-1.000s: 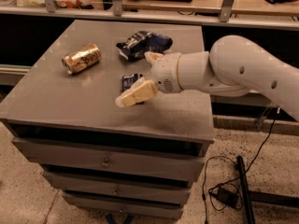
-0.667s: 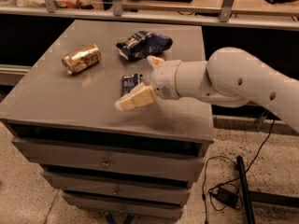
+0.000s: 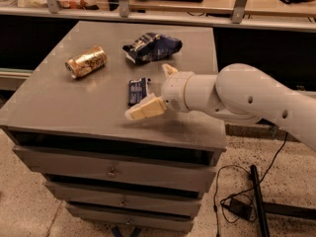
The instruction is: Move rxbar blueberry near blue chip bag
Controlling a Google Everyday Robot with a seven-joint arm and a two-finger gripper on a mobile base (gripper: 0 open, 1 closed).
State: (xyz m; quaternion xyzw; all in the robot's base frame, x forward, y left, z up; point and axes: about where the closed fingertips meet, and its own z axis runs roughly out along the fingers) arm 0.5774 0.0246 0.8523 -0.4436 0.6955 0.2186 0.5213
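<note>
End effector point(image 3: 157, 89) mid-frame, fingers point(image 3: 145, 108) spread wide, empty, just right of bar point(image 3: 138, 91). Bar flat on surface point(image 3: 74, 98), chip bag point(image 3: 152, 46) near, above it. Approach step, by the look. Next: straddle bar, pinch, slide up beside bag.

My gripper point(image 3: 148, 91), spread beside the bar point(image 3: 138, 90), has smooth, matt cream plastic fingers point(image 3: 145, 108). The bar wrapper: smooth, dark. The bag point(image 3: 152, 46): crinkled glossy foil. The can point(image 3: 86, 61): shiny gold metal. The table point(image 3: 59, 98): matt grey.
</note>
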